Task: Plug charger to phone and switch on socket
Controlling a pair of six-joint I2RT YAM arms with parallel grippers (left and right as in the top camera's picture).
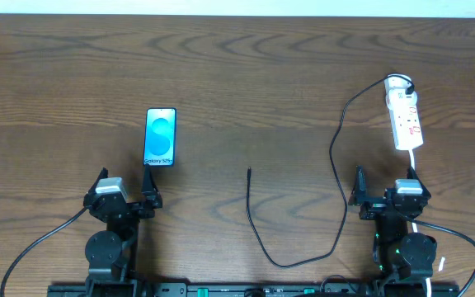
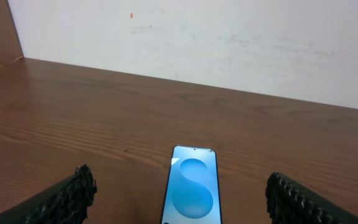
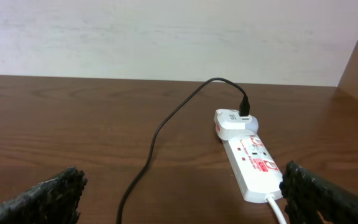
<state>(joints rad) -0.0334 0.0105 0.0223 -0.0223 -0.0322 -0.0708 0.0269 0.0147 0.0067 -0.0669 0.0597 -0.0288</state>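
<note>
The phone lies flat at left centre, its blue screen up; the left wrist view shows the phone just ahead between my fingers. My left gripper sits just below it, open and empty. The charger runs as a thin black cable from a white adapter on the socket, loops down the table and ends in a free plug tip at centre. My right gripper is open below the socket, holding nothing. In the right wrist view the socket and charger lie ahead.
A white cord leaves the socket's near end and passes my right arm. Thick black robot cables curve at both lower corners. A pale wall rises behind the table's far edge.
</note>
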